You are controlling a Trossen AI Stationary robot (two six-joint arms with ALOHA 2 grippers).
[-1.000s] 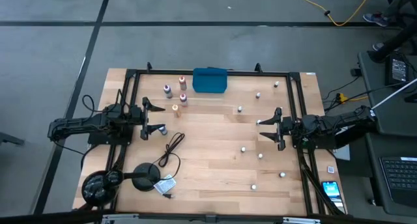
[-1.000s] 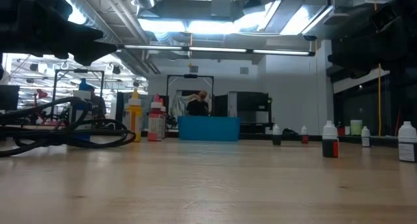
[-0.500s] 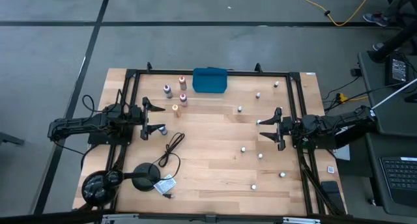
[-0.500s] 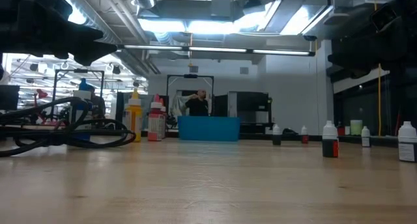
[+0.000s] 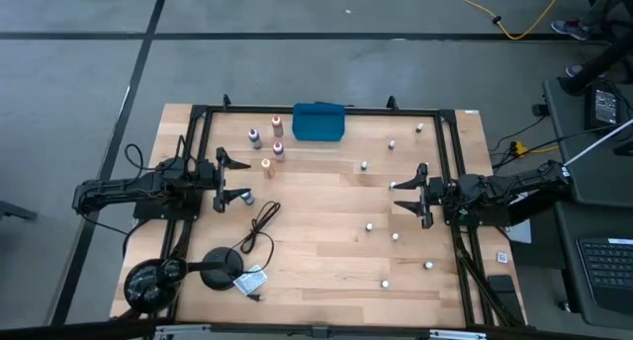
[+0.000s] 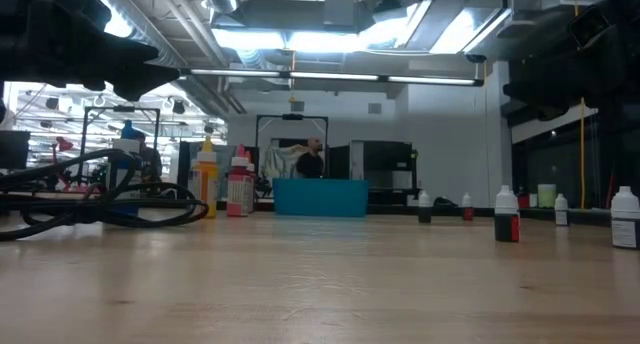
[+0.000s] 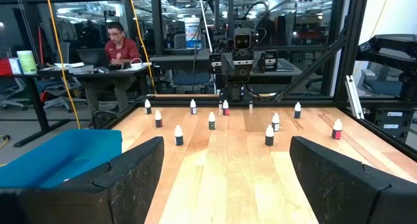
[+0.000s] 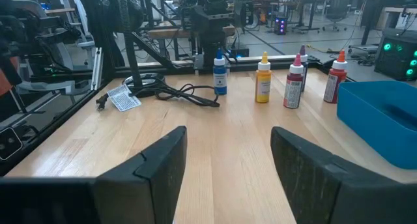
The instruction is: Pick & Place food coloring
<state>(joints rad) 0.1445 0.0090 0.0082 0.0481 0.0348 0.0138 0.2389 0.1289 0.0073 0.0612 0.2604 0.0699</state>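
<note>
Left gripper (image 5: pixel 243 179) and right gripper (image 5: pixel 398 195): jaws apart, holding nothing. Food coloring bottles (image 5: pixel 267 164) stand left of the teal tray (image 5: pixel 317 122); smaller bottles (image 5: pixel 369 225) lie scattered right of it

Scattered food coloring (image 5: pixel 369 225), teal tray (image 5: pixel 318 123)

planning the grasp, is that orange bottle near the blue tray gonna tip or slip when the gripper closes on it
The orange bottle stands upright, tall and narrow, so a sideways nudge would probably tip it. Its body looks like smooth plastic, so it may slip a little in the fingers. If it falls, its round body would likely roll on the table.
</note>
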